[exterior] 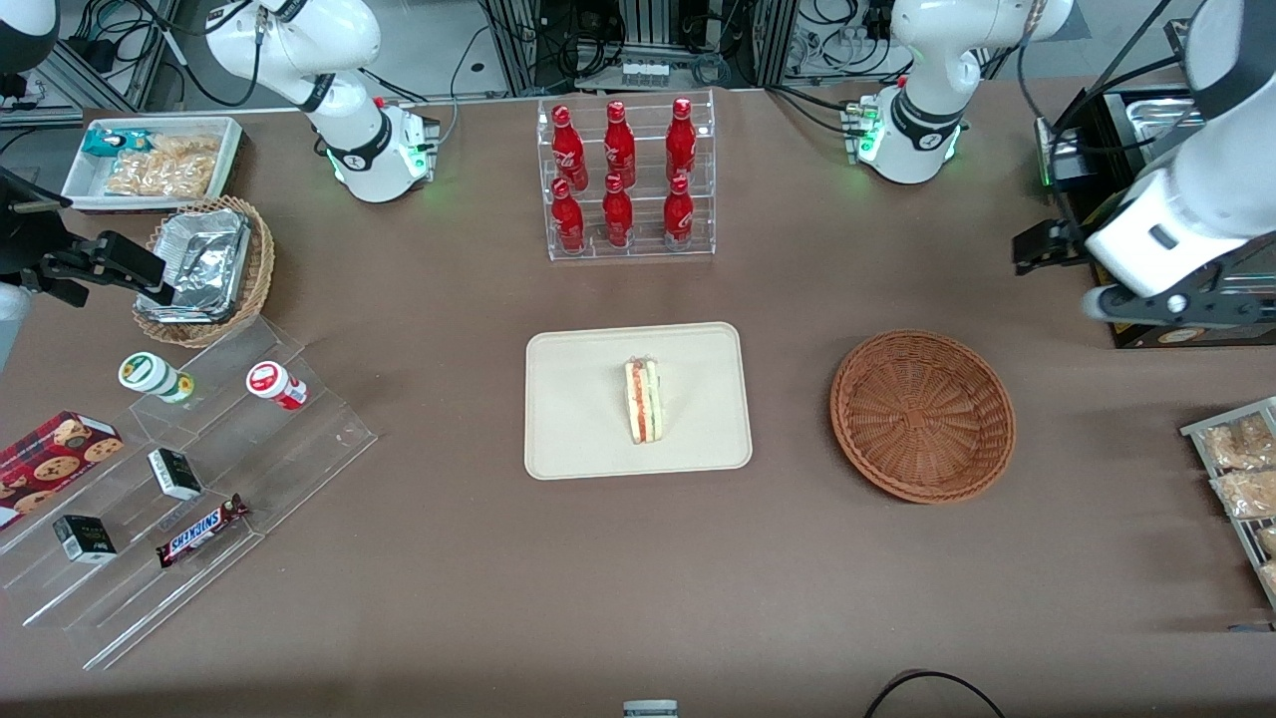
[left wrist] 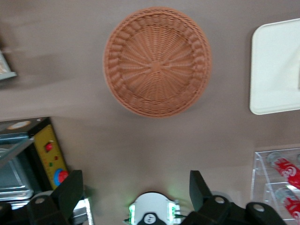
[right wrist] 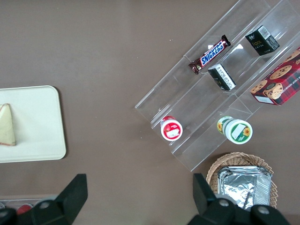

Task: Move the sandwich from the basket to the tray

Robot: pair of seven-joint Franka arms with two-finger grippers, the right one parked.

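Note:
The sandwich [exterior: 643,401], a white-bread wedge with red and green layers, lies near the middle of the cream tray [exterior: 578,439]. The parked arm's wrist view shows the sandwich [right wrist: 6,125] on the tray [right wrist: 37,126] too. The reddish-brown wicker basket [exterior: 922,414] stands beside the tray, toward the working arm's end, with nothing in it. The left arm's gripper [exterior: 1039,246] hangs high above the table, farther from the front camera than the basket. In its wrist view the gripper [left wrist: 135,190] is open and holds nothing, looking down on the basket [left wrist: 157,68] and a tray corner [left wrist: 276,70].
An acrylic rack of red bottles [exterior: 626,179] stands farther back than the tray. A black appliance [exterior: 1146,199] and a rack of bagged snacks [exterior: 1236,469] sit at the working arm's end. A stepped acrylic shelf [exterior: 199,479] and a tan foil-lined basket [exterior: 209,269] lie at the parked arm's end.

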